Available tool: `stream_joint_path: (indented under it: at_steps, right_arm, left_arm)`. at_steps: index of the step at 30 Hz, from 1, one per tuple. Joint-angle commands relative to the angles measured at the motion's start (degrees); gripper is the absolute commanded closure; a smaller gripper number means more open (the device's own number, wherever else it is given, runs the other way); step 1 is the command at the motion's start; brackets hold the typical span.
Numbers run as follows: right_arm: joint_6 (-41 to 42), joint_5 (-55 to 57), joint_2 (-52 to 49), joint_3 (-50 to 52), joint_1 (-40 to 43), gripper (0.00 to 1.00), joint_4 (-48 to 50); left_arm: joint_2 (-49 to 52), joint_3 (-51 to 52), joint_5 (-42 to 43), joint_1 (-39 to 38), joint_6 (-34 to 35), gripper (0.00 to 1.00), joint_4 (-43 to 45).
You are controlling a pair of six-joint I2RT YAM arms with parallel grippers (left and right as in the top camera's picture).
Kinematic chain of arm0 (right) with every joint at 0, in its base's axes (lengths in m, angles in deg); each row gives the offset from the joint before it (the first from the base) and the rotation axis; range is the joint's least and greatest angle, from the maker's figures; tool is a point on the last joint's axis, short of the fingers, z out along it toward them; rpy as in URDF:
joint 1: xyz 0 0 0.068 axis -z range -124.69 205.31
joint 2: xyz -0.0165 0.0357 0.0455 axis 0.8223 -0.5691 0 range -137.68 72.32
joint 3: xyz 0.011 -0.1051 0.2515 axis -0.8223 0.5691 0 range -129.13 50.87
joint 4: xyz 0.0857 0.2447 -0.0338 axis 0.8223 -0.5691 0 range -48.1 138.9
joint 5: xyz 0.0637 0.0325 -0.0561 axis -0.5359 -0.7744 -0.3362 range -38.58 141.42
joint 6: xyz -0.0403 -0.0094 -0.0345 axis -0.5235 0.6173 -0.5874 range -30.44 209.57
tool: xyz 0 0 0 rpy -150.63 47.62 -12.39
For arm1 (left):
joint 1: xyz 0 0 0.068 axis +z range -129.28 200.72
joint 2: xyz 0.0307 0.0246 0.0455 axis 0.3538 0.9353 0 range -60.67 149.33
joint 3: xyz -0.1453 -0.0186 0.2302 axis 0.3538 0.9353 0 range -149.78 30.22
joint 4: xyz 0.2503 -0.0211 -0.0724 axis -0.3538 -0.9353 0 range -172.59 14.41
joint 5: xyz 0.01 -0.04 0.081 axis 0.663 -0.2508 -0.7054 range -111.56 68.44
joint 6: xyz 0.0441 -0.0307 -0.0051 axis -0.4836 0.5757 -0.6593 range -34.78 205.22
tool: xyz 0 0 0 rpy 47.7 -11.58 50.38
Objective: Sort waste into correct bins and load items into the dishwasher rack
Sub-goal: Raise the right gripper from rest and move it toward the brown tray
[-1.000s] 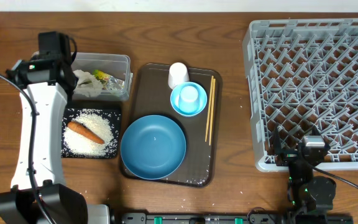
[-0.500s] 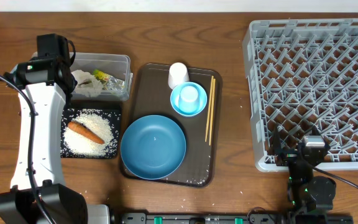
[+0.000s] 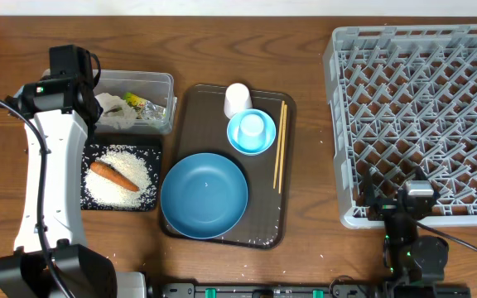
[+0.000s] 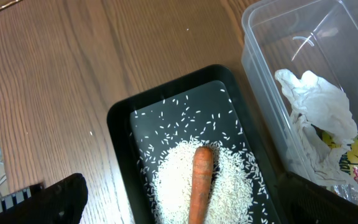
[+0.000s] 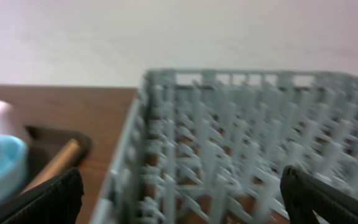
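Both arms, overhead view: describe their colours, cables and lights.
The left arm has a long white link with black joints, a thin black cable running along it and a small green light near its top. The right arm is black, with a silver part on its gripper and small green lights.

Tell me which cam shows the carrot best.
Left wrist: the carrot is close up, lying on the rice in the black tray, its lower end cut off by the frame. Overhead shows it whole but small. Right wrist doesn't show it.
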Motion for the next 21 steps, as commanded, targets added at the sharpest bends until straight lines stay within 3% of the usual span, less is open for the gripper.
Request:
stream_joint_path:
  at_steps: [1, 6, 12, 17, 21]
  right_arm:
    - [13.51, -17.29, 0.13, 0.07, 0.13, 0.01, 3.30]
    - [44.78, -49.77, 0.13, 0.07, 0.13, 0.01, 6.91]
    - [67.17, -49.24, 0.13, 0.07, 0.15, 0.01, 8.98]
    - [71.69, -48.30, 0.13, -0.72, 0.15, 0.01, 26.69]
    - [70.73, -45.48, -0.81, -6.97, 0.15, 0.01, 25.68]
  left_arm:
    - [0.17, -0.04, -1.70, 0.04, 0.50, 0.01, -0.17]
    - [0.17, -0.04, -1.73, 0.04, 0.50, 0.01, -0.17]
    - [0.17, -0.04, -1.73, 0.04, 0.50, 0.01, -0.17]
    - [0.17, -0.04, -1.73, 0.04, 0.50, 0.01, -0.17]
    - [0.17, -0.04, -1.70, 0.04, 0.50, 0.02, -0.17]
